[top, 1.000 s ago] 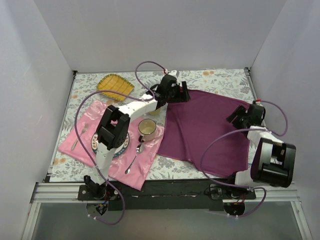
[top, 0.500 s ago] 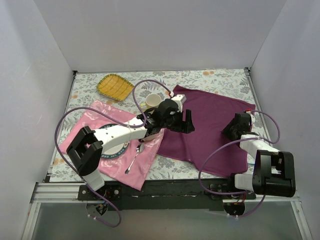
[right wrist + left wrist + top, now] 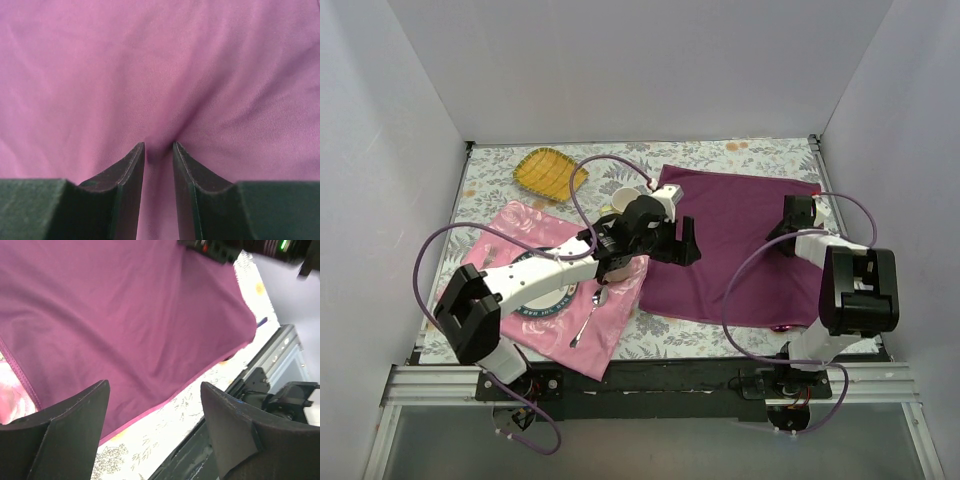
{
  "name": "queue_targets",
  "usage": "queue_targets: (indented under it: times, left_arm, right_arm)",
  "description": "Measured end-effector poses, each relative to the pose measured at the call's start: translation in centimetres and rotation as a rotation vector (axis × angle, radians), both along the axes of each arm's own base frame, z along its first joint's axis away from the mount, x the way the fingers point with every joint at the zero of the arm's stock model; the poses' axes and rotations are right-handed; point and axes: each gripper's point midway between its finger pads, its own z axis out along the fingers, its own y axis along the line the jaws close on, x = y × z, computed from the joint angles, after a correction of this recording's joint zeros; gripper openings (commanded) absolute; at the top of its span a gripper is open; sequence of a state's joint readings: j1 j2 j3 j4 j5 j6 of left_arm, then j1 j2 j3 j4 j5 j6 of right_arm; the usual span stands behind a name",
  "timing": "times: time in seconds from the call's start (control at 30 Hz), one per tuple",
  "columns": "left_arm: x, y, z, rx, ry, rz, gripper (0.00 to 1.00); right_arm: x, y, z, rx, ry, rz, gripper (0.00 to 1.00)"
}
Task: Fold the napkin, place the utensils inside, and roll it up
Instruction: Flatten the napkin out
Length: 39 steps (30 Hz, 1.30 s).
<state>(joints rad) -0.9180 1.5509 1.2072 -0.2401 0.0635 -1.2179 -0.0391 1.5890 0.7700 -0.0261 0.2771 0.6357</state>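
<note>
Lab test booth: white panel walls [image 3: 620,70], aluminium frame rail [image 3: 430,383], floral tablecloth [image 3: 760,155] (staged dining setup).

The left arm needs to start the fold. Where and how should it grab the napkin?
Probably the hemmed left edge of the napkin, nearest the open left gripper: the cloth lies flat, so come down from above, one finger outside the hem, and pinch.

both arms moved over the napkin [image 3: 740,260]
left gripper [image 3: 678,248] swung from its far corner to its left edge; right gripper [image 3: 788,222] came down, pinching the cloth.
</note>
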Motion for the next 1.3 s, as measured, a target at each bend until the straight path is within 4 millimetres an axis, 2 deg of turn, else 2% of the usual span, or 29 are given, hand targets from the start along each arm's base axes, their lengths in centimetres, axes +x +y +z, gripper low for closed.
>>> queue_targets:
  times: [0.17,0.27,0.33,0.47,0.57,0.7,0.8,0.97,1.1,1.17,1.23,1.3]
  left_arm:
    - [1.2,-1.3,-2.2,0.041,0.028,0.004,0.73]
    - [1.9,-1.9,-4.5,0.079,0.056,0.009,0.73]
    - [2.3,-2.2,-5.7,0.100,0.070,0.013,0.73]
    - [2.8,-2.8,-7.3,0.124,0.089,0.018,0.72]
    - [2.9,-3.0,-8.3,0.136,0.106,0.022,0.72]
    - [3.0,-3.0,-8.6,0.138,0.110,0.025,0.72]
    - [3.3,-3.1,-8.3,0.136,0.101,0.035,0.72]
    - [4.1,-2.5,-6.9,0.125,0.068,0.076,0.73]
    - [4.8,-1.6,-3.7,0.084,0.024,0.109,0.75]
    - [5.1,-1.2,-2.0,0.059,-0.001,0.126,0.76]
    - [5.4,-0.5,-0.1,0.032,-0.028,0.146,0.77]
    - [5.8,0.1,1.5,0.009,-0.052,0.167,0.78]
  right_arm:
    - [3.0,-0.8,0.1,-0.043,0.030,0.015,0.39]
    - [3.9,-1.3,0.1,-0.069,0.047,0.032,0.44]
    - [4.0,-1.3,0.1,-0.081,0.057,0.060,0.51]
    - [2.6,-1.0,0.3,-0.094,0.081,0.118,0.63]
    - [-0.6,-0.8,0.6,-0.106,0.110,0.152,0.63]
    - [-2.6,-0.9,0.8,-0.121,0.122,0.169,0.61]
    - [-3.6,-1.2,-0.2,-0.112,0.151,0.159,0.59]
    - [-2.9,-3.2,-0.2,-0.108,0.133,0.096,0.59]
    - [-2.4,-5.6,-0.2,-0.122,0.132,0.037,0.62]
    - [-2.4,-5.8,-0.2,-0.129,0.132,0.039,0.65]
    - [-2.3,-5.3,-0.2,-0.141,0.136,0.067,0.68]
    - [-2.3,-4.0,-0.1,-0.155,0.145,0.117,0.70]
